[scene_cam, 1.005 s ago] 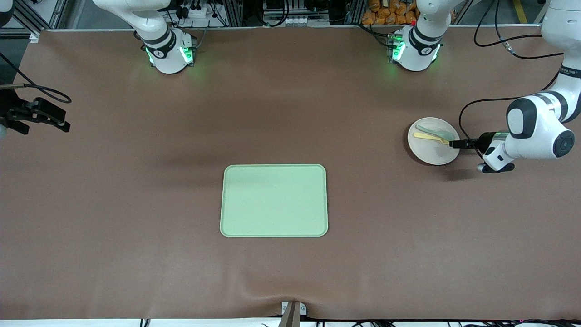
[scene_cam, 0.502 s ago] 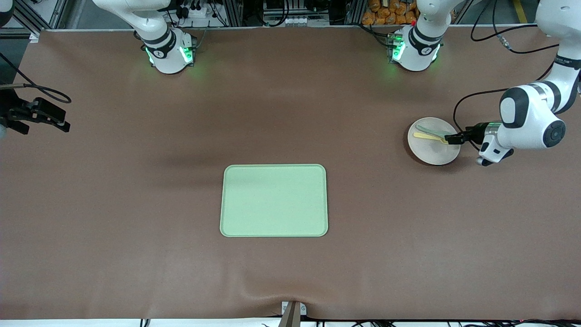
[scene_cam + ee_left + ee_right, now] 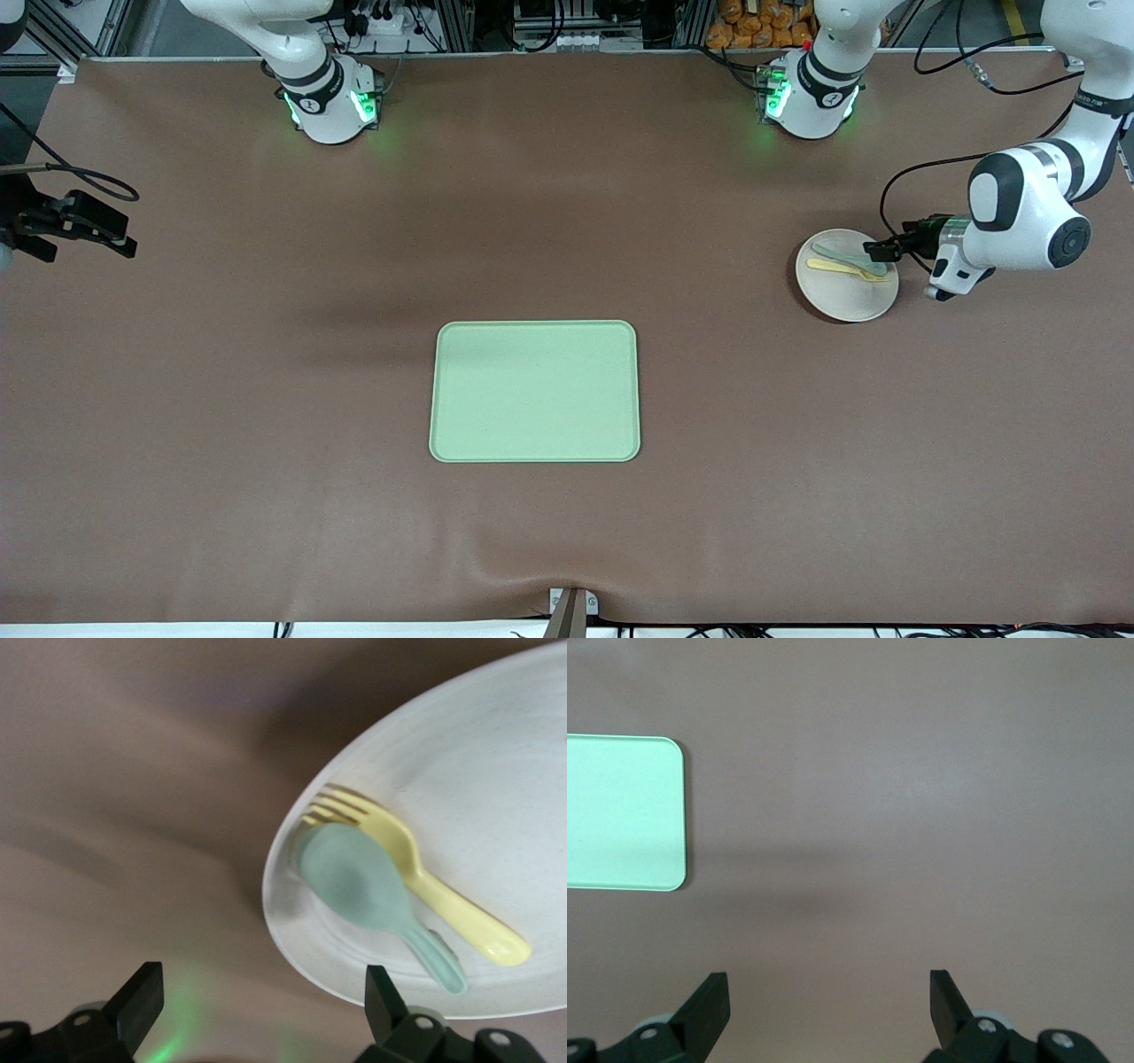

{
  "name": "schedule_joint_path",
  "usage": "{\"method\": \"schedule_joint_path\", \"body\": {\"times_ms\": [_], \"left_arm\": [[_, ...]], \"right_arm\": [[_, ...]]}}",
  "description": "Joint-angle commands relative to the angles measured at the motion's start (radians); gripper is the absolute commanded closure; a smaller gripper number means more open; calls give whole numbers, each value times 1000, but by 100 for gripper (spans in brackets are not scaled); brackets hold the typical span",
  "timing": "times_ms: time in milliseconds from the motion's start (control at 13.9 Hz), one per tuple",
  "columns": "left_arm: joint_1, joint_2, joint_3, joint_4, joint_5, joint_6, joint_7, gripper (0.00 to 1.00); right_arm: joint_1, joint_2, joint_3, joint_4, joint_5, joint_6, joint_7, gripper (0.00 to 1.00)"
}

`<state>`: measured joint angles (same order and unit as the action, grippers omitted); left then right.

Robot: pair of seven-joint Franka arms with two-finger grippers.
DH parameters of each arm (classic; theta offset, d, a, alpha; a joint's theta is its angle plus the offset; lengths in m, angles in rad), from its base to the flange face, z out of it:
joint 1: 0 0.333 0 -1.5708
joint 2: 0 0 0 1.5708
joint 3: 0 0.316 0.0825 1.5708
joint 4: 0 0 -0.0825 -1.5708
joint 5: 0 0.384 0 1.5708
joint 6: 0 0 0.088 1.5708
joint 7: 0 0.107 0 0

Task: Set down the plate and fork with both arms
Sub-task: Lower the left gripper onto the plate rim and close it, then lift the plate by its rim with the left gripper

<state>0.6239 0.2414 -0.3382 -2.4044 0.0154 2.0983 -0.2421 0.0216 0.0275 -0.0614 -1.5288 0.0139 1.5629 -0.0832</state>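
Note:
The cream plate (image 3: 842, 292) sits on the brown table toward the left arm's end. On it lie the pale yellow fork (image 3: 837, 266) and a grey-green spoon (image 3: 846, 255), side by side. The left wrist view shows the plate (image 3: 496, 771), fork (image 3: 425, 886) and spoon (image 3: 359, 881) close up. My left gripper (image 3: 879, 251) is open and empty, low at the plate's rim by the spoon's bowl end; its midpoint (image 3: 263, 997) is over bare table just off the rim. My right gripper (image 3: 122, 241) is open and empty, waiting over the table's edge at the right arm's end (image 3: 828, 997).
A rectangular light-green tray (image 3: 534, 391) lies mid-table, nearer to the front camera; its corner shows in the right wrist view (image 3: 620, 811). A black cable (image 3: 895, 208) loops by the left wrist. The two green-lit bases (image 3: 332, 102) stand along the robots' edge.
My left gripper has moved along the plate's rim toward the left arm's base, from the fork's tine end to the spoon's bowl end. The right arm has not moved.

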Motion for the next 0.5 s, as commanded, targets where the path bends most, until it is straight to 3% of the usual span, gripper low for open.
{"method": "schedule_joint_path", "body": {"times_ms": [0,431], "left_arm": [[3,-39,-7,-29,-66,14,-5,0],[0,-13,-21,-39,-83,17,-5,0]], "right_arm": [[-3,-23,-3,-19,0,3,-10,0],[-2,-23,-3,-19,0,2,-10,0]]}}
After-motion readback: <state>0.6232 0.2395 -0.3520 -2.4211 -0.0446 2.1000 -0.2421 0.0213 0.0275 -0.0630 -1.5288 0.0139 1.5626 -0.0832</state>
